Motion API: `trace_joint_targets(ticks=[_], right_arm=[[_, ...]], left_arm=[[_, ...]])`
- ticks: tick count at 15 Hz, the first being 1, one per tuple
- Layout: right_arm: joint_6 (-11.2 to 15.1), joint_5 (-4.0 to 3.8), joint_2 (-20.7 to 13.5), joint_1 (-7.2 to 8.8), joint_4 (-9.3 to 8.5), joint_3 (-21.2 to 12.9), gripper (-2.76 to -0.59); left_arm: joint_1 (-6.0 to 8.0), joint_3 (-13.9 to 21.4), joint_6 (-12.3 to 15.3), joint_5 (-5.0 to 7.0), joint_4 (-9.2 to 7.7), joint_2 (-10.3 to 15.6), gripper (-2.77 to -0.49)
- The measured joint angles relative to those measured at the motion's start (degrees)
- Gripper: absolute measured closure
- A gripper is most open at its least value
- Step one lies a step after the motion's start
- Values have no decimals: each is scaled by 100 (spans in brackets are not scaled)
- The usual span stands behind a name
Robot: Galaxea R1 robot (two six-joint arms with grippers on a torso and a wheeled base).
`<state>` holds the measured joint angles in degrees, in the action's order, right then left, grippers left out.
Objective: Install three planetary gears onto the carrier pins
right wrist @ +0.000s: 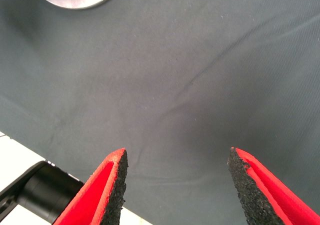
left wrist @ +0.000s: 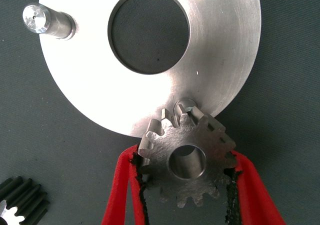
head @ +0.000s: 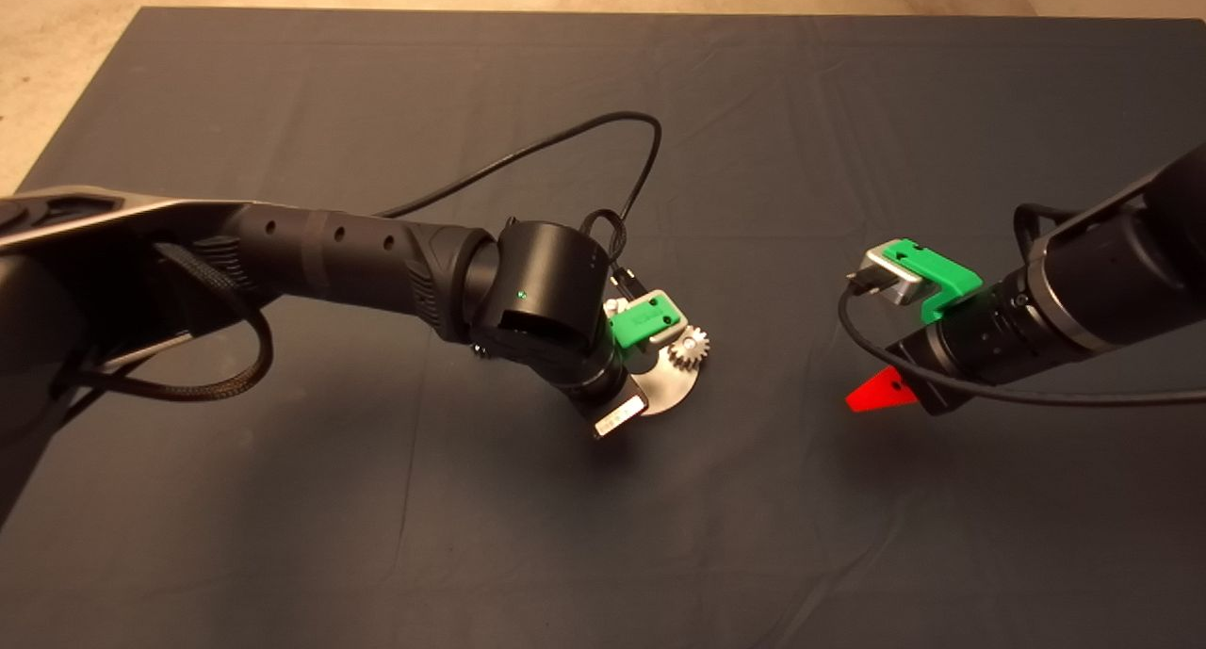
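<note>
The carrier disc [left wrist: 220, 50] lies flat on the mat, with a large centre hole. One bare pin [left wrist: 47, 21] stands near its rim. My left gripper [left wrist: 186, 160] is shut on a silver planetary gear [left wrist: 162, 152] and holds it tilted at the disc's edge, right above a second pin [left wrist: 184, 106]. In the head view another gear [head: 690, 349] sits on a pin of the disc [head: 664, 385], and my left wrist hides most of the disc. A third gear [left wrist: 20, 200] lies on the mat beside the disc. My right gripper [right wrist: 175, 160] is open and empty over bare mat.
The dark mat [head: 603, 536] covers the table. My right arm [head: 1083, 291] hovers to the right of the disc, its red finger [head: 881, 390] pointing toward it. A black cable [head: 603, 140] loops behind my left wrist.
</note>
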<state>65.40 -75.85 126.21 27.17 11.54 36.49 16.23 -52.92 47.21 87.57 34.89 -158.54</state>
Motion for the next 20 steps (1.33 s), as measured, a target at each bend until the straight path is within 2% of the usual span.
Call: trace_joint_targets(ticks=[9,12,20], right_arm=[[0,5,0,-5,0,0,-147],[2,2,2,-121,0,0,-147],[2,6,0,-113,0,0,-147]], left_arm=[[2,-46,-78,-9,0,-41,-59],[2,-69,-80,-11,0,-69,-59],[1,-99,-72,-6,1,-108,-59]])
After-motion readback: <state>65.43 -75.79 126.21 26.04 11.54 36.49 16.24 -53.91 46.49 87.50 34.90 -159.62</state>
